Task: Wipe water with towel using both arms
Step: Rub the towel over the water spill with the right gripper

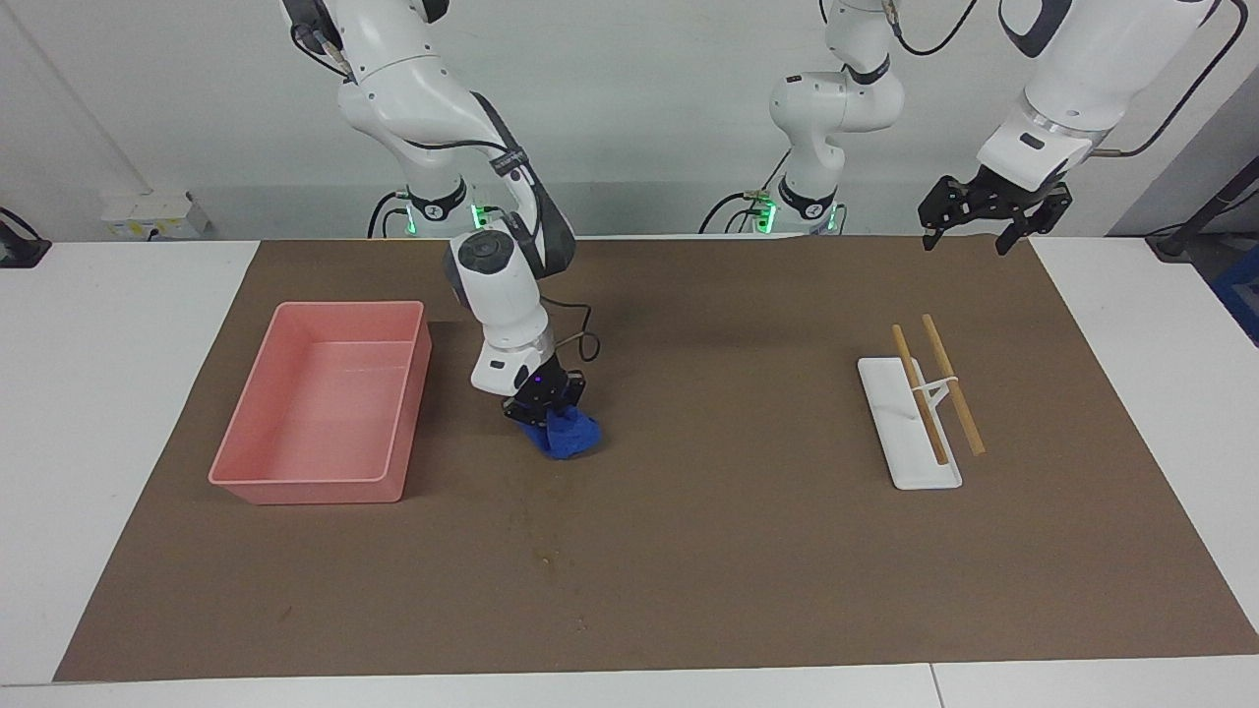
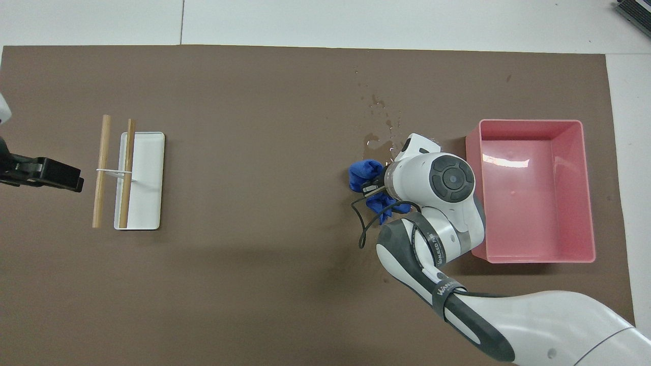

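The deep-blue towel (image 1: 572, 435) is bunched in my right gripper (image 1: 544, 415), which is shut on it and holds it down at the brown mat (image 1: 748, 551), beside the pink tray. In the overhead view the towel (image 2: 362, 172) shows partly under the right wrist. The water (image 2: 377, 138) is a dark wet patch with specks on the mat, just farther from the robots than the towel; in the facing view it is barely visible (image 1: 544, 557). My left gripper (image 1: 966, 241) is open and empty, raised over the mat's edge at the left arm's end, and waits there (image 2: 43, 174).
An empty pink tray (image 1: 295, 482) stands toward the right arm's end of the mat (image 2: 590, 203). A white holder (image 1: 890, 393) (image 2: 147, 178) with two wooden sticks (image 1: 952, 383) lies toward the left arm's end. White table surrounds the mat.
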`<state>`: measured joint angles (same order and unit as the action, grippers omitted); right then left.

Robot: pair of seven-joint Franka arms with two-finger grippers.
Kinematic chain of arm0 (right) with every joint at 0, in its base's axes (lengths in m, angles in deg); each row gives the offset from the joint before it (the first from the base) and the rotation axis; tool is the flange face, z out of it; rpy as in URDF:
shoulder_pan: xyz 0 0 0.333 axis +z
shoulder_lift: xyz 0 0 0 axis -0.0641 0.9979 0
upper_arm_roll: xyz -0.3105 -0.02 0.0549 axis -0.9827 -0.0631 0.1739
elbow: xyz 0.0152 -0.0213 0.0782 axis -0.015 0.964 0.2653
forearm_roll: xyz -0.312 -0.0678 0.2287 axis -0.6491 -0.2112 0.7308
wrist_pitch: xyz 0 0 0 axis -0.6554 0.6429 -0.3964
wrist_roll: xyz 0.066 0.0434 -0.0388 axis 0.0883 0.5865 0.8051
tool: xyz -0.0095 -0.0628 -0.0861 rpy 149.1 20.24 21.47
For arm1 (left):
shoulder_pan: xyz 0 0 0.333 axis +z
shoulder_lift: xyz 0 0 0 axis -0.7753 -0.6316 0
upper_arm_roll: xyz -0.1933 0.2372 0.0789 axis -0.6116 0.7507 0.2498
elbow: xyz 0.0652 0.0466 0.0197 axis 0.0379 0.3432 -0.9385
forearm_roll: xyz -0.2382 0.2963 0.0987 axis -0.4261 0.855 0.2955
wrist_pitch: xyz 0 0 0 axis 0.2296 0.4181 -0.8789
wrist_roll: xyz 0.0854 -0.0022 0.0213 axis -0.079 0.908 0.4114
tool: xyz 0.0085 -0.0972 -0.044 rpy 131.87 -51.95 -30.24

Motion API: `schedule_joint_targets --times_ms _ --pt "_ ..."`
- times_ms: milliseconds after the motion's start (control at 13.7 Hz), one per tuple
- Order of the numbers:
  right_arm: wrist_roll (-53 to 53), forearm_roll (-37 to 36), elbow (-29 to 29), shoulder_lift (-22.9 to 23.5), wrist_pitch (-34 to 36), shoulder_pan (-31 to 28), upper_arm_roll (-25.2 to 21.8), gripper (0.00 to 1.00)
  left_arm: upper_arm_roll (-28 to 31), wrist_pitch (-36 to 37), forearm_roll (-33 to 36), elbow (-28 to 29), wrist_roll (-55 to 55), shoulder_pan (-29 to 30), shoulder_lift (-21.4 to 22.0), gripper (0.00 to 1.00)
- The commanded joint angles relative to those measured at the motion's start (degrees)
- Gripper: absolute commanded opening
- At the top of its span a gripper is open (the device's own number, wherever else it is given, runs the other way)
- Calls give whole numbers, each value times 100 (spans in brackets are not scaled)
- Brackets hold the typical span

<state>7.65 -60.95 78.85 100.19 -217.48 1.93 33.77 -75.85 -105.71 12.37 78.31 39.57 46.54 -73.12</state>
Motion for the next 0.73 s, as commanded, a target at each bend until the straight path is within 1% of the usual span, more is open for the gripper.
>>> schedule_joint_targets --times_ms 0,220,659 --pt "-169 -208 -268 545 -537 -86 31 0 80 99 89 7 -79 -64 23 100" --pt "-169 -199 -602 712 -555 -147 14 0 80 108 98 7 -79 -55 23 100" --pt "-169 -208 -998 923 -731 -235 -56 0 80 108 98 7 -79 -55 23 100"
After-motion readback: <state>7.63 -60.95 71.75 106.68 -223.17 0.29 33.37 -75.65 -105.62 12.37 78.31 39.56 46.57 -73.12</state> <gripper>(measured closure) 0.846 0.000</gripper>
